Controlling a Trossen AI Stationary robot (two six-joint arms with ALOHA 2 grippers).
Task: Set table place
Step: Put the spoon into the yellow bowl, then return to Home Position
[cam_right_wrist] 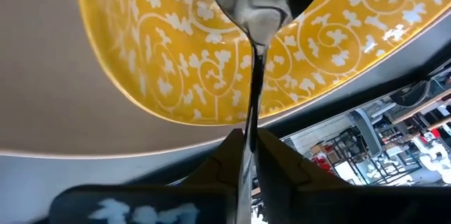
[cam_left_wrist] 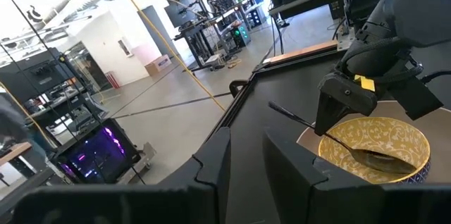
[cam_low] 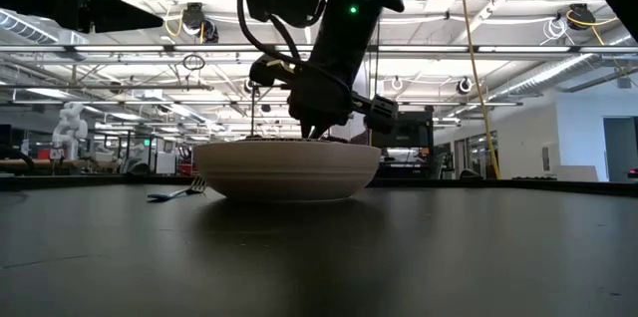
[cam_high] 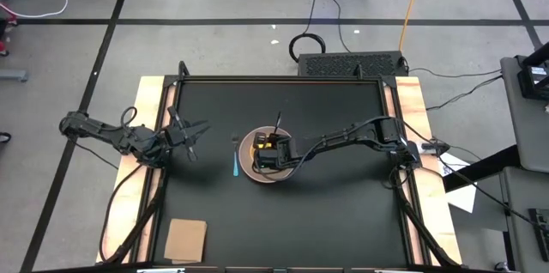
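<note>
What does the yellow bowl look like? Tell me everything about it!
The yellow bowl is small, round and glossy, like glazed ceramic, with white swirly leaf patterns inside and a blue patterned band outside. It sits upright on the pinkish plate in the middle of the black table. A silver spoon rests with its scoop inside the bowl, its handle pinched in the jaws of the right gripper above it.

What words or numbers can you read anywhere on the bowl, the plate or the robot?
No readable text anywhere.
The yellow bowl has only white swirl patterns, no letters.
The plate is plain.
A yellow tag on the right gripper shows no legible writing.
Background screens and signs are too blurred.
</note>
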